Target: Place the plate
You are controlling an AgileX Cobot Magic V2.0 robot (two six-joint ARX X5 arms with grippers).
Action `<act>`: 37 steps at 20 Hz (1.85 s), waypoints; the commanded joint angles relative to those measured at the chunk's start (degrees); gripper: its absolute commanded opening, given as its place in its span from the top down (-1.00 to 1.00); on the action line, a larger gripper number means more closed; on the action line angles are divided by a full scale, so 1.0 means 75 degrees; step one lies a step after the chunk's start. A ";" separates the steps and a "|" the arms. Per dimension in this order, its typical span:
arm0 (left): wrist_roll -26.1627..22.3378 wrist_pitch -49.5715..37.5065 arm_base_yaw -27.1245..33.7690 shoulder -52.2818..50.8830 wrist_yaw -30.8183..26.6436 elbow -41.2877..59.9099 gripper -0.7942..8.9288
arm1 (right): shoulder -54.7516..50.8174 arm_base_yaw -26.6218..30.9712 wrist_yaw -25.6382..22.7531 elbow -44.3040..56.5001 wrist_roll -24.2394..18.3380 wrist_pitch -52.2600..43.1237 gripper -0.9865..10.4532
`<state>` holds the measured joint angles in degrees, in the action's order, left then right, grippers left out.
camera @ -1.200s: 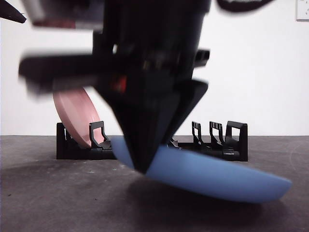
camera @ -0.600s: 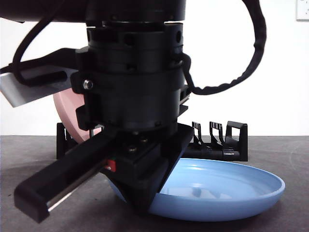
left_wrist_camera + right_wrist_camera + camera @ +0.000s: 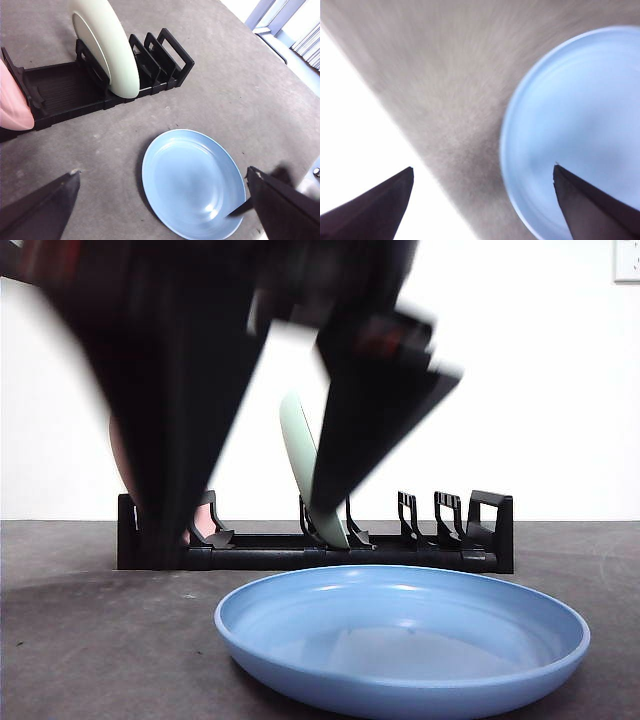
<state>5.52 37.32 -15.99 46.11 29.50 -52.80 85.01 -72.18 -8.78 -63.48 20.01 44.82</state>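
A blue plate (image 3: 400, 640) lies flat on the dark table in front of a black rack (image 3: 490, 530). It also shows in the left wrist view (image 3: 192, 185) and, blurred, in the right wrist view (image 3: 580, 125). My right gripper (image 3: 483, 168) is open and empty, close above the plate's rim. It appears as the big blurred jaws (image 3: 245, 530) in the front view, raised clear of the plate. My left gripper (image 3: 162, 171) is open and empty, high above the table.
The rack (image 3: 60, 95) holds a pale green plate (image 3: 107, 50) upright in a middle slot and a pink plate (image 3: 12, 100) at one end. The green plate also shows in the front view (image 3: 298, 440). Several slots stand free at the rack's right end.
The gripper that held the blue plate's left rim has let go and risen, jaws spread. The plate went from tilted to lying flat on the table.
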 commanded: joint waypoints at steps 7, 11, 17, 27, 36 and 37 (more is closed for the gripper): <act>0.0029 -0.0058 -0.0029 0.0041 -0.0137 -0.0152 -0.25 | -0.3197 0.2532 0.1807 -0.0099 -0.0070 0.0198 -0.04; 0.0396 -0.0064 -0.0029 0.0044 -0.0163 -0.0152 -0.25 | -0.4293 0.4275 0.2911 -0.0090 -0.0903 0.0478 -0.04; 0.0857 0.0280 -0.0029 0.0455 -0.0787 -0.0388 -0.23 | -0.5091 0.6193 0.4103 -0.0082 -0.1478 0.1070 -0.04; 0.0519 0.3812 -0.0224 0.5013 -0.4342 -0.5018 -0.17 | -0.5514 0.6674 0.4258 -0.0082 -0.1530 0.1058 -0.04; 0.0152 0.3789 -0.0641 0.8134 -0.6962 -0.8119 -0.17 | -0.5502 0.6671 0.4374 -0.0079 -0.1623 0.1055 -0.04; 0.0137 0.3751 -0.0682 0.8358 -0.7184 -0.8344 -0.17 | -0.5502 0.6671 0.4377 -0.0079 -0.1647 0.1058 -0.04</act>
<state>7.14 65.78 -20.80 107.77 -23.81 -113.69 43.44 -22.00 23.86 -63.48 8.71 53.21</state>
